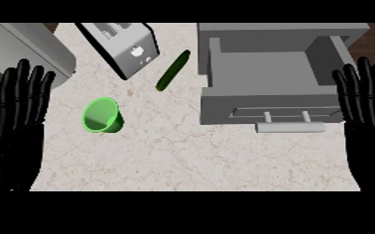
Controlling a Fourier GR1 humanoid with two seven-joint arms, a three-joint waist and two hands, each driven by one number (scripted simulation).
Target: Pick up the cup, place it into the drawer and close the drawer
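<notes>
Both hands are plain black with no markings: the left hand has long, slender, round-tipped fingers edged with faint pale highlights, and the right hand matches it in colour and shape

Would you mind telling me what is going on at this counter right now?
Nothing is being handled yet. The left hand and the right hand rest open, fingers up, at the view's left and right edges. The green cup sits untouched on the counter, apart from the drawer, which is pulled open. A cucumber lies between them.
</notes>
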